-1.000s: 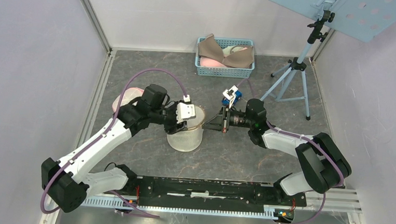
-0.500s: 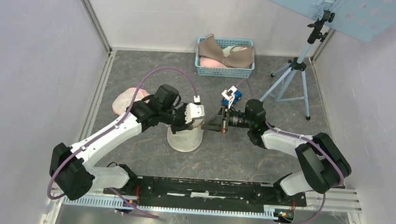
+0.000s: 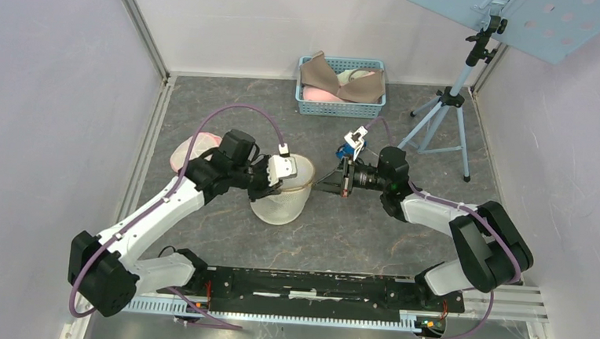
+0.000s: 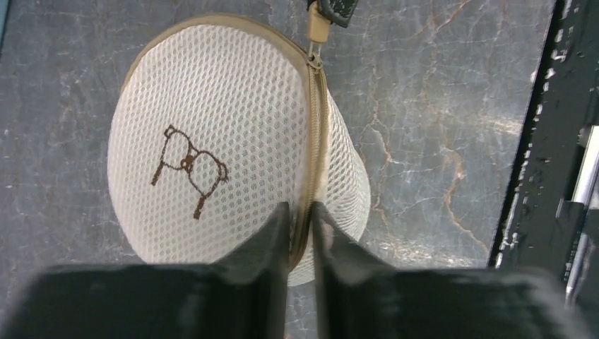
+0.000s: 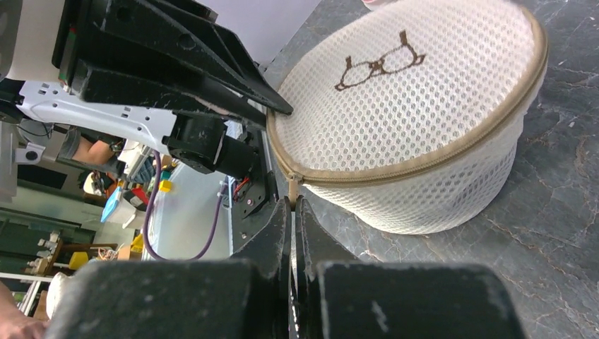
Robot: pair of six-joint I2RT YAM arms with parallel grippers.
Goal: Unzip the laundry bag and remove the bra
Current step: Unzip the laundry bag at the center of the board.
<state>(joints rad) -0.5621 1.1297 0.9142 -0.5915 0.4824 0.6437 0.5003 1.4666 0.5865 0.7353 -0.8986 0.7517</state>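
Two arms meet at the round white mesh laundry bag (image 3: 283, 201) in the middle of the grey marbled desk (image 3: 356, 236).
We see the left arm (image 3: 161, 208) reaching in from the side, its jaws pinching the tan zip seam (image 4: 319, 134) at the bag's rim. The right arm (image 3: 428, 209) lies low and level, jaws pressed together on the tan zip pull (image 5: 292, 191). The bag stands upright, a drum of soft honeycomb netting with a brown stitched bra outline (image 4: 187, 169) on its flat lid.
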